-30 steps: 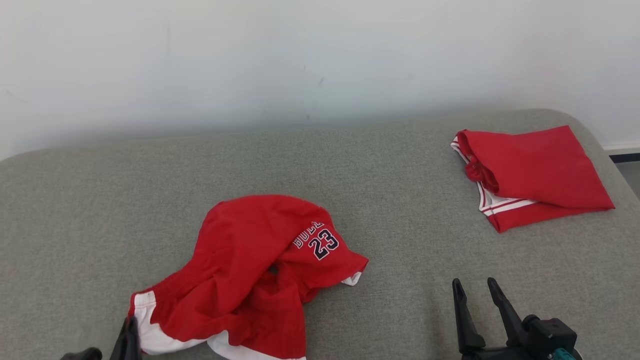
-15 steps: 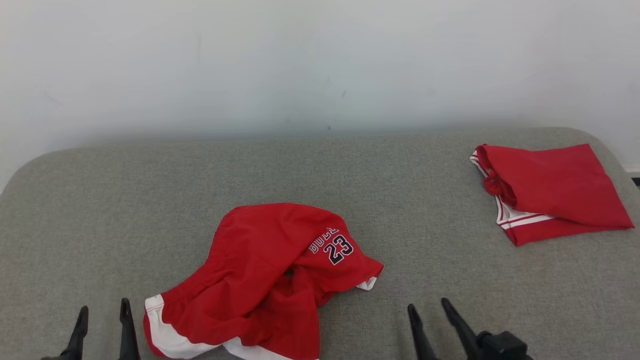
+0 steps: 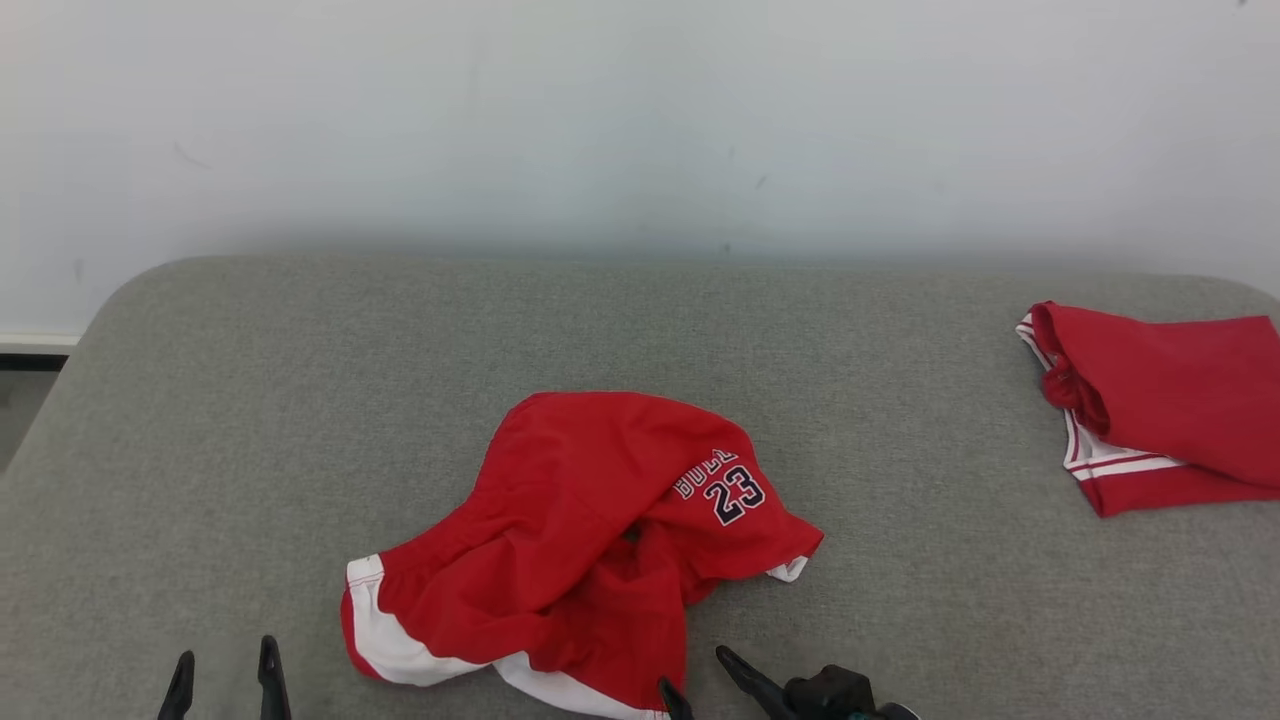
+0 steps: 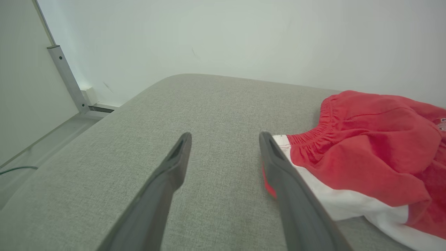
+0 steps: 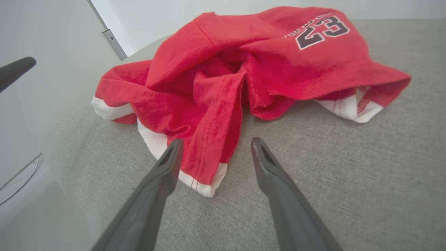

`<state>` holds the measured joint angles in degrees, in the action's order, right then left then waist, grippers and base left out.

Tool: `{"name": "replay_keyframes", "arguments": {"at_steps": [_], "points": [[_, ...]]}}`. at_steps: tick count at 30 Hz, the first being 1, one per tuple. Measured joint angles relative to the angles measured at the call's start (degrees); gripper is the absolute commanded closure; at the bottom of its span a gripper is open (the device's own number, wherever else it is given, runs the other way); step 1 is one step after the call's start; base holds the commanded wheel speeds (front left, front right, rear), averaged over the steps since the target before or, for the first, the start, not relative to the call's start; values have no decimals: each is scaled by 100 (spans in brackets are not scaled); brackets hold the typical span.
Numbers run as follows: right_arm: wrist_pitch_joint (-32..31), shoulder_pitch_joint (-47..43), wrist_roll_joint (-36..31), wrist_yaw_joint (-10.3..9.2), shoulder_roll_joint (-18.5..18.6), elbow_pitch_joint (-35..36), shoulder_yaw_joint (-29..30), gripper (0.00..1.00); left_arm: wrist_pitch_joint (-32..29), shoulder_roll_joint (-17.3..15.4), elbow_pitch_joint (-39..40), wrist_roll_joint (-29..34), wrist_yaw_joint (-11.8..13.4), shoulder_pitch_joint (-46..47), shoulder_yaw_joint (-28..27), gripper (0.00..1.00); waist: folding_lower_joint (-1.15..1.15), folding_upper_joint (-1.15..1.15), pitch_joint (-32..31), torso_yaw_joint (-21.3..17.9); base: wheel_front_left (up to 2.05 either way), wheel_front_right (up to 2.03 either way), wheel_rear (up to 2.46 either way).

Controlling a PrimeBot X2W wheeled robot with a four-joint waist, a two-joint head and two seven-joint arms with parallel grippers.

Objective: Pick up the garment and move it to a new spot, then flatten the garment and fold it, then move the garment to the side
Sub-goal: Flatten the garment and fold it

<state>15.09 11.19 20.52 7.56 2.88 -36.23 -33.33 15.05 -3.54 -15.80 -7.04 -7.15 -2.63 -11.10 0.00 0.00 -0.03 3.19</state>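
On the grey cushion (image 3: 250,400), the crumpled red garment (image 3: 580,540) lies freshly dropped: the left gripper (image 3: 225,650) has let go and stands jaws apart just beside it, while the right gripper (image 3: 693,668), also apart, nears its front edge, so flattening likely comes next

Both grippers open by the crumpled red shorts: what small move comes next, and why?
Probably lower the right gripper and close it on the white-trimmed hem right in front of it; the shorts lie bunched, and the open left gripper sits just beside the waistband.
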Motion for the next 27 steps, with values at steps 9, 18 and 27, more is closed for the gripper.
{"name": "replay_keyframes", "arguments": {"at_steps": [9, 18, 27], "points": [[1, 669, 684, 0, 3, -948, -677, 37, 0, 27, -10, 15, -27, 63, 71, 0, 0, 0, 89, 283, 0, 0, 0], [1, 1021, 468, 0, 2, -1267, -54, 100, 0, 43, -35, -26, -36, 57, 112, 0, 0, 0, 68, 177, 0, 0, 0], [0, 992, -258, 0, 452, -1022, 1039, 100, 0, 58, -64, -157, -36, 28, 261, 0, 0, 0, -23, -85, 0, 0, 0]]}}
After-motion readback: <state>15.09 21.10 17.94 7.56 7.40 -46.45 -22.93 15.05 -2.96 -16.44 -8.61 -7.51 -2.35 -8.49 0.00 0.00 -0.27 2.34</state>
